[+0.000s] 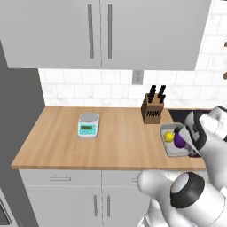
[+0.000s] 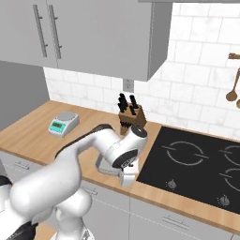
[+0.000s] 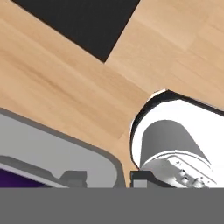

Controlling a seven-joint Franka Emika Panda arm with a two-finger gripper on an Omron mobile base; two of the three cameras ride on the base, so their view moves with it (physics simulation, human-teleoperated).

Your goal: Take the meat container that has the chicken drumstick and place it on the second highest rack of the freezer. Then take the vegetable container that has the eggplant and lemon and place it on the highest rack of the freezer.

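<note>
The vegetable container (image 1: 170, 152), a shallow grey tray, sits at the right end of the wooden counter (image 1: 66, 142) beside the stove. It holds the yellow lemon (image 1: 169, 137) and the dark purple eggplant (image 1: 179, 140). My gripper (image 1: 193, 150) reaches down at the tray's right side. In the hand view the container's rim (image 3: 114, 168) runs between the two fingertips (image 3: 72, 177), and my gripper (image 3: 106, 178) is narrowed over that wall. A sliver of eggplant (image 3: 13, 180) shows at the bottom left. From the right base view the arm hides most of the tray (image 2: 101, 166). The meat container and the freezer racks are out of view.
A white kitchen scale (image 1: 88, 124) stands mid-counter, and a knife block (image 1: 153, 108) stands just behind the tray. The black cooktop (image 2: 197, 159) lies right of my gripper (image 2: 127, 180). Wall cabinets (image 1: 102, 31) hang overhead. A tall grey panel (image 1: 13, 111) bounds the counter's left end.
</note>
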